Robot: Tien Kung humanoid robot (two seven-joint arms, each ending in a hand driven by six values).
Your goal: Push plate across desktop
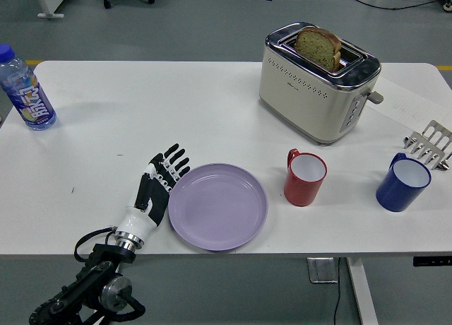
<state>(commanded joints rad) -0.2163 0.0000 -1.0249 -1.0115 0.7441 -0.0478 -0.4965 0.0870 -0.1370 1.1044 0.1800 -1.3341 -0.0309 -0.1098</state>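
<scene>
A round lilac plate lies flat near the table's front edge, left of centre. My left hand comes up from the lower left and rests edge-on against the plate's left rim, fingers straight and spread, holding nothing. Its black fingertips point away from me beside the rim's upper left. The right arm is out of the picture.
A red mug stands just right of the plate, a small gap between them. Further right is a blue mug, with a metal rack at the edge. A cream toaster with bread sits behind. A water bottle stands far left.
</scene>
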